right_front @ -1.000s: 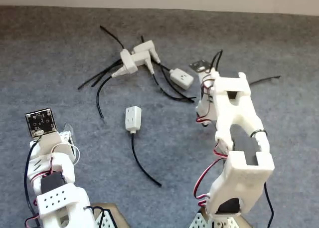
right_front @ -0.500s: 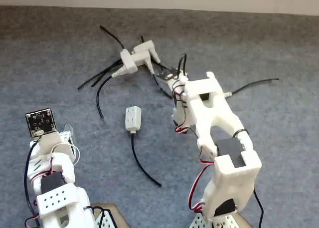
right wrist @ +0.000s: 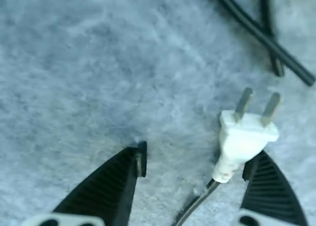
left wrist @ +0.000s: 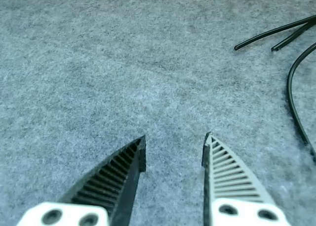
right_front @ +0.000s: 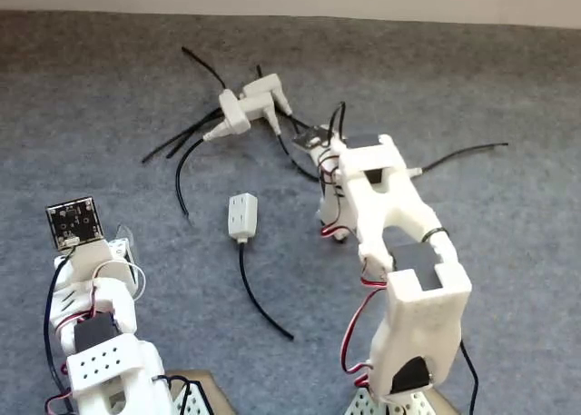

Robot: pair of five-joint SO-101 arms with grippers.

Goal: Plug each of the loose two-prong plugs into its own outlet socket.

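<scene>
Our right gripper [right wrist: 197,154] sat open down at the grey carpet [right wrist: 74,63], with a white two-prong plug [right wrist: 244,134] lying loose between its jaws, just beside one finger. We held the left gripper [left wrist: 174,142] open and empty. An outlet socket [right_front: 241,213] lay between the two arms.

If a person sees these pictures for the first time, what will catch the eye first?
Most striking is the white two-prong plug between the open fingers of the right tool, close by one finger. In the high view, a loose outlet socket lies mid-table, with a tangle of white plugs and black cords beyond it.
</scene>
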